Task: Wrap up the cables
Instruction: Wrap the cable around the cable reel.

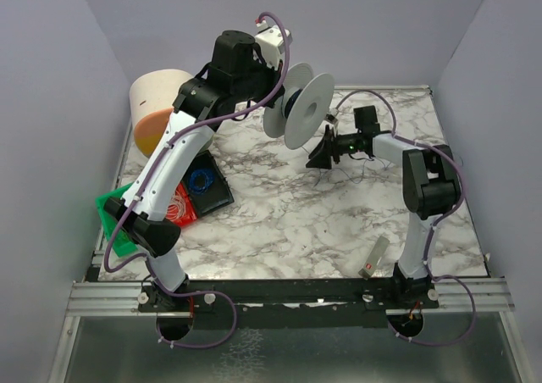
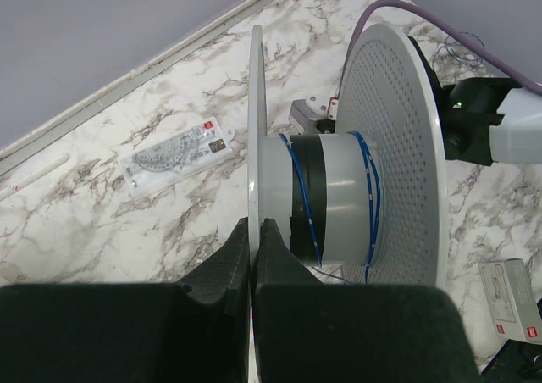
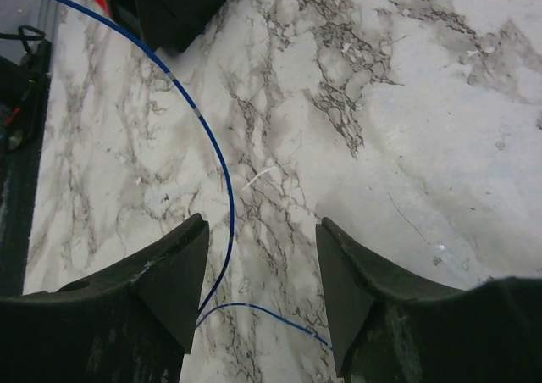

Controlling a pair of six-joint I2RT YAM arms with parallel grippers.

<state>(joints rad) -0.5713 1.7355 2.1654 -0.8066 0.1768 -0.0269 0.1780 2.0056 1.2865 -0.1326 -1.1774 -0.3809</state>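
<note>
**Over the marble table: one reel, one wire, two arms**

Over the table (image 1: 279, 230), raised clear of the marble: one white reel (image 1: 312, 112). It has two round flanges. The one facing the right arm is dotted with small holes and the other is plain. One pale hub with a dark band sits between them.

Left gripper (image 2: 254, 235): clamped tight on the rim of the plain flange, one finger (image 2: 227, 264) on each face.

Wire (image 3: 232, 222): one, very thin, blue in both wrist views.
- At least two turns lie round the reel's hub, spaced apart.
- The rest lies loose in wavy loops on the marble, just right of the reel.
- In the right wrist view it curves down between the fingers, close beside one of them. A second short stretch crosses lower down.

Right gripper (image 3: 262, 229): jaws apart, holding nothing, hanging over the marble just right of the perforated flange.

Count of other things, placed from the reel:
- One cream roll (image 1: 157, 103) with an orange end, to the left.
- One black card (image 1: 222, 192) carrying a blue coil, to the left and nearer the arm bases.
- One red packet (image 1: 182, 209) beside that card.
- One green tray (image 1: 114, 222) further left, partly under the left arm.
- One clear packet (image 2: 174, 152) with a small red tag, on the marble beyond the plain flange.
- One white packet (image 2: 512, 296) with a red label, below the perforated flange in the left wrist view.

Writing: both packets carry print, too small to read. No brand legible anywhere.
</note>
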